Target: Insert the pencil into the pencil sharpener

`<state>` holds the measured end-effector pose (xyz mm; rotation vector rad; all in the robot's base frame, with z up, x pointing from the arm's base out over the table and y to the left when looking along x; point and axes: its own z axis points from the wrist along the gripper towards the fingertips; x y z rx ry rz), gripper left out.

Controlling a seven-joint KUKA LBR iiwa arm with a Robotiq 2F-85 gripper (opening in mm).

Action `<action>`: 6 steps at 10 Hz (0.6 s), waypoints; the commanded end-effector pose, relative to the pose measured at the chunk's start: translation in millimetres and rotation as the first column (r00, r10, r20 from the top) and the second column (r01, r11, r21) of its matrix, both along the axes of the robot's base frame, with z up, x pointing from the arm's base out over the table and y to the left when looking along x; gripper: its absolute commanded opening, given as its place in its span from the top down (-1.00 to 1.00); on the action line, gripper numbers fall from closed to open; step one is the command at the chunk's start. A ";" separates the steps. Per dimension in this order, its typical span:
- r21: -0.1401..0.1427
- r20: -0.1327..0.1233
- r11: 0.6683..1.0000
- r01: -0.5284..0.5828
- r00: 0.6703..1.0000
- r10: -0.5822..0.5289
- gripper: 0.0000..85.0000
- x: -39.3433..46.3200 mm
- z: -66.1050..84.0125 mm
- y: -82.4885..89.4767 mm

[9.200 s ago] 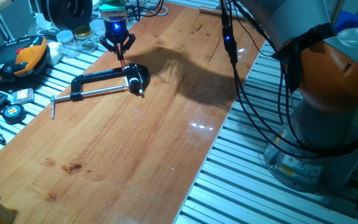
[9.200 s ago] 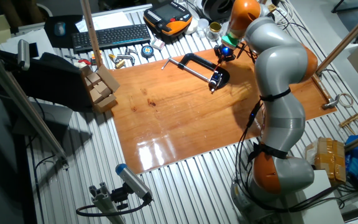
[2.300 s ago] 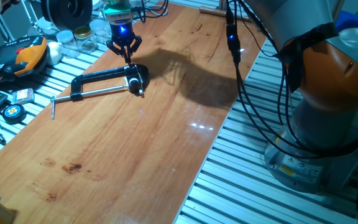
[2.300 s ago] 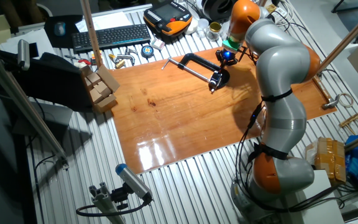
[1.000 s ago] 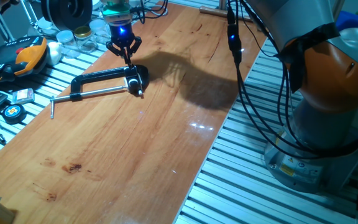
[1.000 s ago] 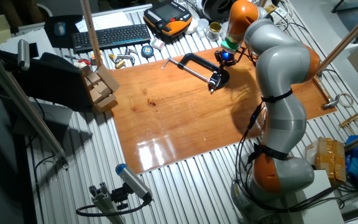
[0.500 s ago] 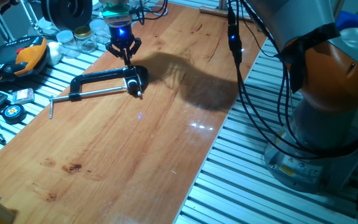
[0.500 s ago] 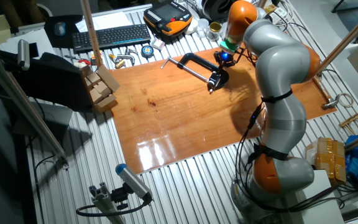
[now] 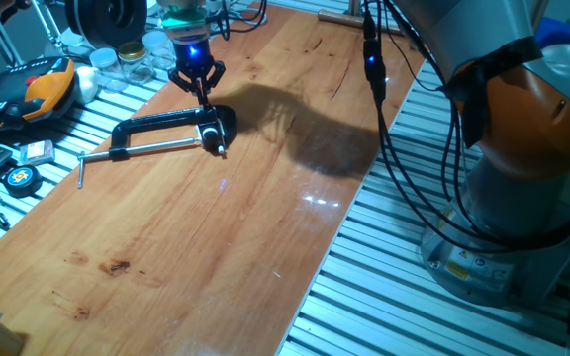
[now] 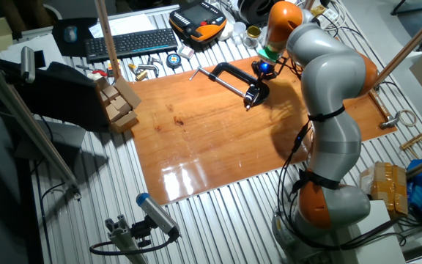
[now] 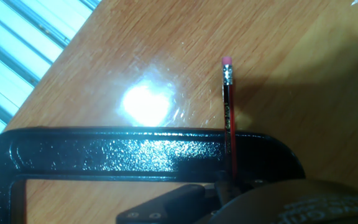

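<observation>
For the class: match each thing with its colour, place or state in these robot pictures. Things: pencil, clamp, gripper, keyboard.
Things:
1. pencil
2. clamp
3. gripper
4. keyboard

Descriptions:
A. lit blue
B. black, lying flat on the board
C. red, with a pink eraser tip
D. off the board, among the clutter

Pairs: 1-C, 2-B, 3-A, 4-D
</observation>
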<state>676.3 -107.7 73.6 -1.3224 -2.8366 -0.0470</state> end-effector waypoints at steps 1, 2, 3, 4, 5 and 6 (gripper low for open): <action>0.000 0.000 1.000 0.001 1.000 -0.001 1.00 -0.8 -0.1 1.2; 0.000 -0.001 1.000 0.003 1.000 -0.003 1.00 -1.5 0.1 1.8; 0.000 -0.001 1.000 0.003 1.000 -0.003 1.00 -2.1 0.0 2.3; 0.000 -0.002 1.000 0.004 1.000 -0.004 1.00 -2.7 0.2 2.6; 0.000 -0.002 1.000 0.006 1.000 -0.006 1.00 -3.6 0.2 3.2; 0.000 -0.002 1.000 0.007 1.000 -0.007 1.00 -4.2 0.3 3.7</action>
